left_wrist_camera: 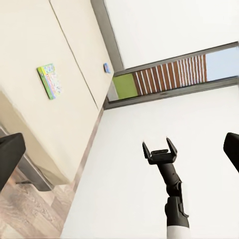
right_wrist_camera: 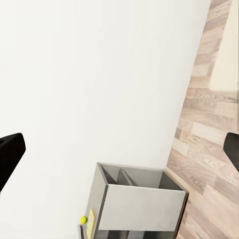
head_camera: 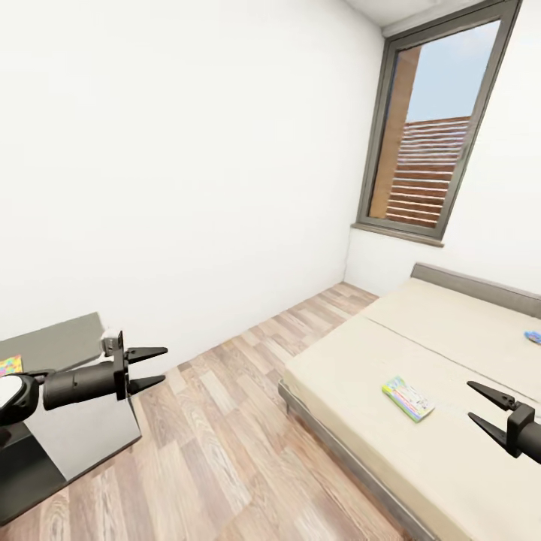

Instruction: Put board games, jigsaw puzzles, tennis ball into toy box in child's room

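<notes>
Both arms were raised and empty as the robot faced the wide beige bed (head_camera: pixel 451 451). The left end effector (head_camera: pixel 154 368) had its two black fingers apart with nothing between them, and the right end effector (head_camera: pixel 488 409) was spread the same way over the mattress.

The flat, brightly printed rectangular board game (head_camera: pixel 408 398) lay near the bed's closer edge, just ahead of the right end effector. To take it cleanly, that arm should probably come down on one long edge and pinch the thin box across its thickness, since a flat top offers no grip.

Counted on the bed were two items: that game and a small blue object (head_camera: pixel 533 336) farther back, likely the second game. On the dark grey surface (right_wrist_camera: pixel 142 199) sat one small yellow-green tennis ball (right_wrist_camera: pixel 83 219) beside one colourful flat box (right_wrist_camera: pixel 91 222).
</notes>
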Robot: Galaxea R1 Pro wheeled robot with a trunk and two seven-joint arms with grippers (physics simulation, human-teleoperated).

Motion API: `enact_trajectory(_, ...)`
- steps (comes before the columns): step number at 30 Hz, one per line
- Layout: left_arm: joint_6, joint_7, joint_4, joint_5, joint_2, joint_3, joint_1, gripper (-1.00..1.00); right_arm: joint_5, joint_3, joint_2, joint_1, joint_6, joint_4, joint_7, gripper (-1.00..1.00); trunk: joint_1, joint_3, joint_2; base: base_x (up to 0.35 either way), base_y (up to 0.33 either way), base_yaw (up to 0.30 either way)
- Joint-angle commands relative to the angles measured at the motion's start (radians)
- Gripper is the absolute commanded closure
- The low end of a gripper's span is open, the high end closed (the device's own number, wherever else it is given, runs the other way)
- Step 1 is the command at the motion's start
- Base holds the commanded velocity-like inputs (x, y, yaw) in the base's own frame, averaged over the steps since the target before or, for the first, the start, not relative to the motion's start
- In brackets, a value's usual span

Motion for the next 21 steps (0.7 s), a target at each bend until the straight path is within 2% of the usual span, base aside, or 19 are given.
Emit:
enact_trajectory(1, 0.001, -0.002, 0.000, 0.001, 0.001, -0.001, -0.001, -1.00, 0.011, -0.001, 0.000, -0.001, 0.005, 0.000, 0.010, -1.00, 0.001, -0.001, -0.002, 0.000, 0.000, -0.246)
enact_trajectory(10, 0.001, -0.002, 0.000, 0.001, 0.001, -0.003, -0.001, -1.00, 0.011, -0.003, 0.000, -0.001, 0.005, 0.014, 0.010, -1.00, 0.001, 0.008, -0.002, 0.050, 0.000, -0.245)
enact_trajectory(18, 0.001, -0.002, 0.000, 0.001, 0.001, -0.003, -0.001, -1.00, 0.011, -0.004, 0.000, -0.003, 0.005, 0.030, 0.009, -1.00, 0.001, 0.017, -0.002, 0.234, 0.000, -0.241)
enact_trajectory(21, 0.001, -0.002, 0.000, 0.001, 0.001, -0.003, -0.001, -1.00, 0.010, -0.004, 0.000, -0.004, 0.005, 0.031, 0.009, -1.00, 0.001, 0.018, -0.002, 0.159, 0.000, -0.125)
